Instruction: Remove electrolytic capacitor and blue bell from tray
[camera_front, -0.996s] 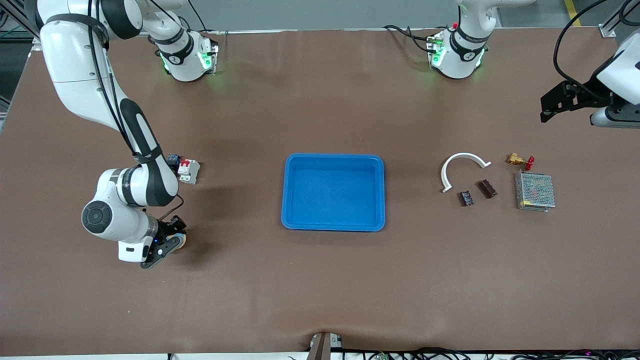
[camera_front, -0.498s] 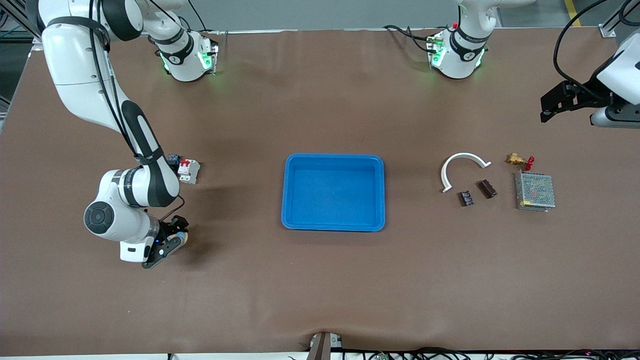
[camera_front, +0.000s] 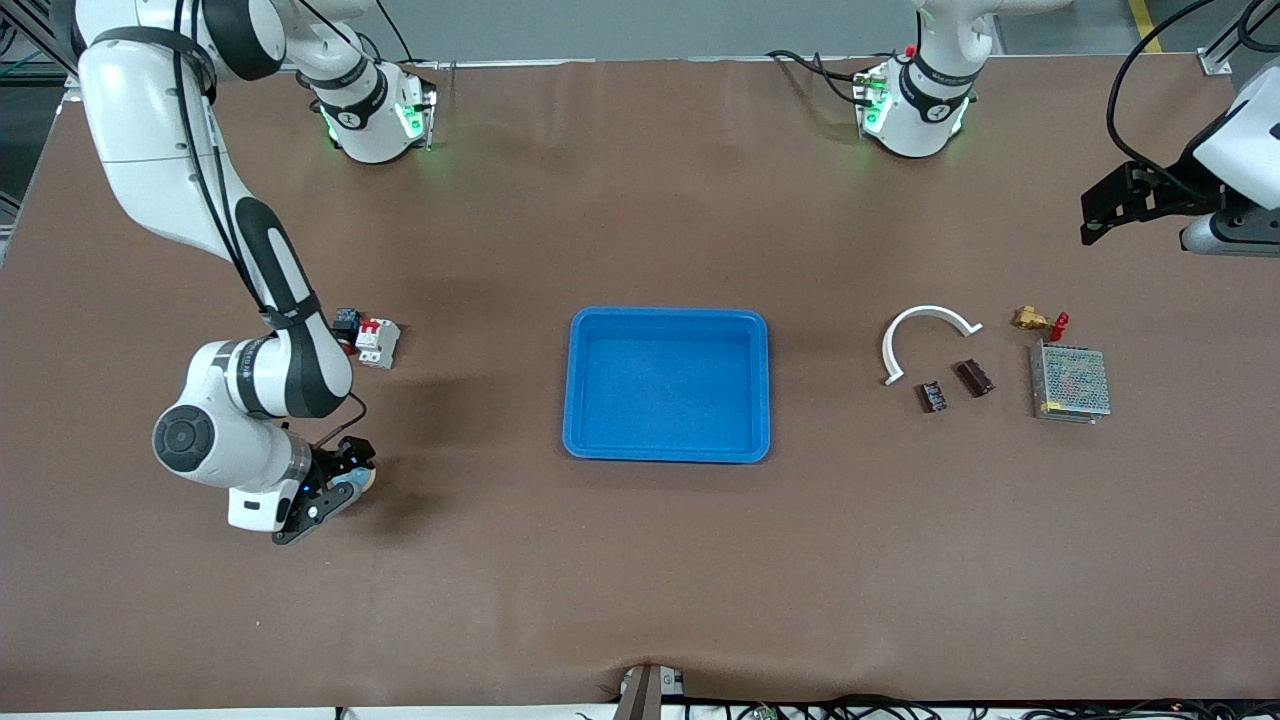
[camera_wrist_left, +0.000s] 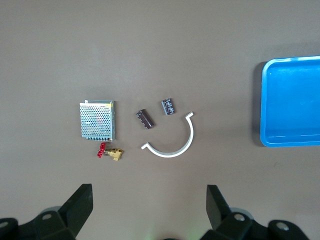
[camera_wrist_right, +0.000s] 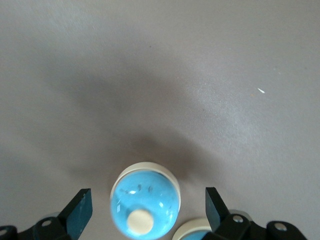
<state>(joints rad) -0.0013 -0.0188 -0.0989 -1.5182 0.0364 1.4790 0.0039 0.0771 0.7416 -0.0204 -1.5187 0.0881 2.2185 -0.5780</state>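
Observation:
A blue-domed bell (camera_wrist_right: 145, 202) with a cream base and cream button stands on the brown table between the fingers of my open right gripper (camera_wrist_right: 147, 195). In the front view the bell (camera_front: 362, 481) peeks out beside that gripper (camera_front: 335, 492), toward the middle of the table. The edge of a second such bell (camera_wrist_right: 196, 230) sits beside it. A dark brown cylindrical capacitor (camera_front: 974, 377) lies near the left arm's end; it also shows in the left wrist view (camera_wrist_left: 145, 119). My left gripper (camera_front: 1100, 212) hangs open and empty, high over that end of the table (camera_wrist_left: 149, 192).
A blue tray (camera_front: 590, 330) sits mid-table. Near the capacitor lie a small dark component (camera_front: 933, 396), a white curved strip (camera_front: 925, 318), a metal mesh box (camera_front: 1070, 382) and a brass valve with a red handle (camera_front: 1038, 320). A red-and-white breaker (camera_front: 376, 342) lies by the right arm.
My right hand has shifted slightly over the bell, a little toward the right arm's end of the table. The left arm has not moved.

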